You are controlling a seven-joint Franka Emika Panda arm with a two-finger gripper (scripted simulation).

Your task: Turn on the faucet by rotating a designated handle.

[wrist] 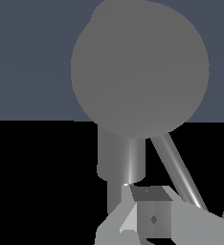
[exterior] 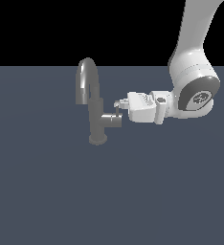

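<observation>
Faucet point(exterior: 95, 112) stands upright on dark worktop point(exterior: 47, 191), arched spout curving toward exterior view's left. Stub sticks out from body toward exterior view's right; thin handle point(exterior: 118, 109) rises from its end. My pincer point(exterior: 117, 106) reaches in level from exterior view's right, tips right at handle. Fingers point(wrist: 133, 217) close-set at pin, but whether they grip it is too small to tell. Wrist view: stub end fills frame, pin slanting beside it.
</observation>
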